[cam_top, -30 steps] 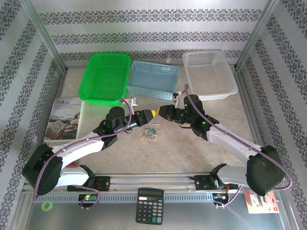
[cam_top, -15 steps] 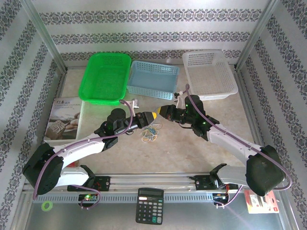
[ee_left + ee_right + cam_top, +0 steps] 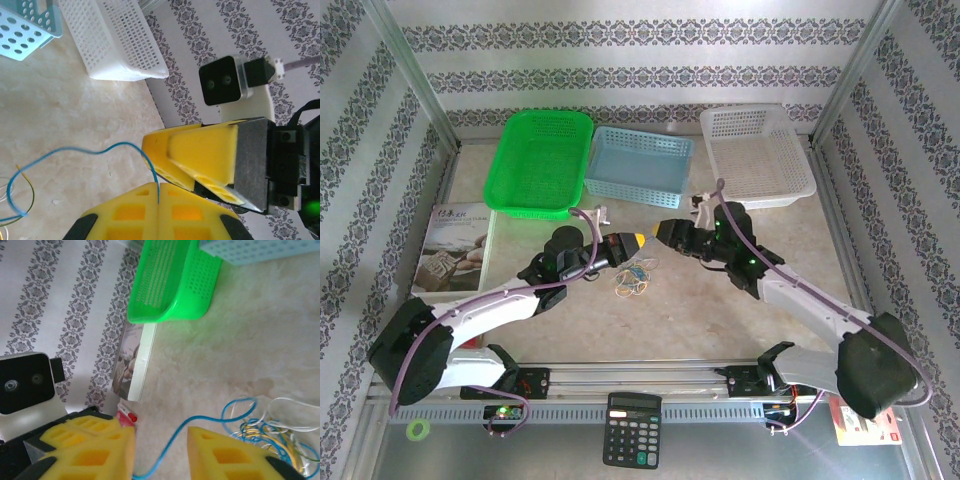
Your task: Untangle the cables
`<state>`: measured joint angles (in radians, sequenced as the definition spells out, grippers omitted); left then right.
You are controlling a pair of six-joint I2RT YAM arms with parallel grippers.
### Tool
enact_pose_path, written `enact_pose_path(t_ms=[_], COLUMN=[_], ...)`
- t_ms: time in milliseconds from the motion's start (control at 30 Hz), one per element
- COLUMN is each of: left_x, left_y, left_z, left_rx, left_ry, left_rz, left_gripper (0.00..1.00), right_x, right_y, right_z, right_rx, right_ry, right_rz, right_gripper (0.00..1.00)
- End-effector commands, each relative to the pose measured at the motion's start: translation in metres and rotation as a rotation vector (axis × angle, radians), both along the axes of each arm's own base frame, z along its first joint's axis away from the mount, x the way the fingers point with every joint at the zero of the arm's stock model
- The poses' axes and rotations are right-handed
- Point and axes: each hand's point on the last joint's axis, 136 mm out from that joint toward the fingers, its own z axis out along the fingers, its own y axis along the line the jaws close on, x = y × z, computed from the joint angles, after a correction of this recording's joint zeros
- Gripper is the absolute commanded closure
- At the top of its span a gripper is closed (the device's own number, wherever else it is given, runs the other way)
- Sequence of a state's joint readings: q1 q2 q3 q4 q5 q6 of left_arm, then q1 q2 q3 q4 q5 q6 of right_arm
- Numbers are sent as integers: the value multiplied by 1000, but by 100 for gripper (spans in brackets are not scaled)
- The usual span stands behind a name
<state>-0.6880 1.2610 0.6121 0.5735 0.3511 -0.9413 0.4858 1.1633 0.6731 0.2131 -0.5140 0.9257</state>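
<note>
The cables (image 3: 635,277) lie in a small tangle of blue, yellow and whitish wire on the table between the two arms. One blue wire (image 3: 122,143) rises out of the tangle, and my left gripper (image 3: 159,189) is shut on its end, well above the table (image 3: 640,241). My right gripper (image 3: 659,232) faces it tip to tip, its yellow fingers (image 3: 200,150) close by. In the right wrist view that gripper (image 3: 160,437) is open, and the blue wire (image 3: 190,418) runs through the gap untouched. The rest of the tangle (image 3: 270,432) lies to the right of it.
A green basket (image 3: 545,150), a blue basket (image 3: 640,165) and a white basket (image 3: 755,155) stand along the back. A book (image 3: 455,250) lies at the left. A calculator (image 3: 633,430) sits on the near rail.
The right arm's wrist has swung a little to the right and back. The left gripper has edged slightly right and has just shut on the blue wire. The tangle has not moved.
</note>
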Motion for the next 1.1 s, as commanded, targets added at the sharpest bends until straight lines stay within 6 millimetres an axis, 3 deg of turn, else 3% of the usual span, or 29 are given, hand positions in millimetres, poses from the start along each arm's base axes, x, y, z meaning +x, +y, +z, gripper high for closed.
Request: enact_pose_path(t_ms=[0,133,267,500,633,900,1067], left_x=[-1,-5,-6,-6,-4,-1,-1], left_y=[1,-1,-4,-10,-11,-12,-12], left_z=[45,67,86,108,110,109,129], left_rx=[-20,-13,-37,-69,-72,-78,-99], left_ry=[-101,-126,-137,-139,-134,-120,-150], left_rz=[17,-11,-26,-54,-49,-40,-42], left_gripper=[100,100,100,100,100,100,100], right_x=[-4,-9,-14,-24,-22,8,25], right_y=[-19,-37,-38,-4,16,29,20], right_z=[6,-4,-18,-41,-49,-68,-87], right_rx=[-13,-85,-148,-316,-358,-386,-386], right_ry=[-71,-143,-216,-408,-500,-513,-486], right_rz=[-41,-90,-70,29,51,-40,-154], right_gripper=[58,47,39,35,32,32,46])
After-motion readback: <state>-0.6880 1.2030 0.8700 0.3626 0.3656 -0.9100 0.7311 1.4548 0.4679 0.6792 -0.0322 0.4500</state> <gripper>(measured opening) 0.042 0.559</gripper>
